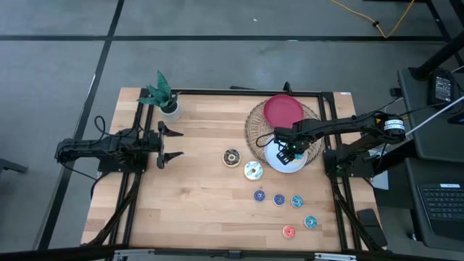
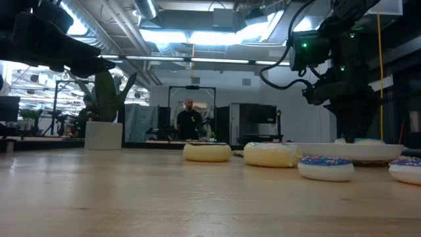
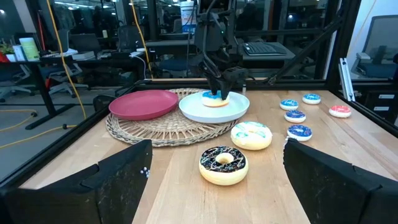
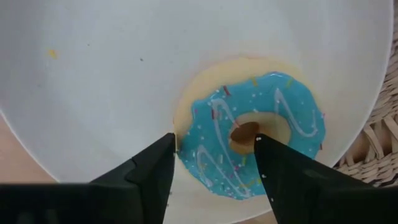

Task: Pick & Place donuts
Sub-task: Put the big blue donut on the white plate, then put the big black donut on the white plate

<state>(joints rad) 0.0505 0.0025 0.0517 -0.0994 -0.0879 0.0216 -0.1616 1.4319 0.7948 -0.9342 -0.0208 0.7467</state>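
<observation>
Wooden tabletop point(image 1: 188, 196) is seen; blue-iced donut point(image 4: 249, 143) lies on white plate point(image 4: 93, 81); right gripper point(image 4: 214, 162) straddles it, jaws part-open, seemingly releasing; withdrawal upward is required next; left gripper point(image 1: 168, 143) waits wide open, empty.

A round woven wicker mat point(image 1: 255, 125) is lying on the wooden desk point(image 1: 188, 203) toward its right rear. A round red plate point(image 1: 283, 111) and a round white plate point(image 1: 279, 163) are sitting on the mat, the white one nearer the front. A blue-iced donut point(image 4: 252, 140) is resting on the white plate, seemingly between the right claw's point(image 4: 214, 155) spread fingers. A dark chocolate donut point(image 1: 231, 157) and a white-iced donut point(image 1: 252, 170) are lying left of that plate. Five small coin-sized donuts point(image 1: 279, 199) are trailing toward the front right. A potted green plant point(image 1: 164, 96) is standing at the rear left, with the left claw point(image 1: 171, 143) waiting nearby.
</observation>
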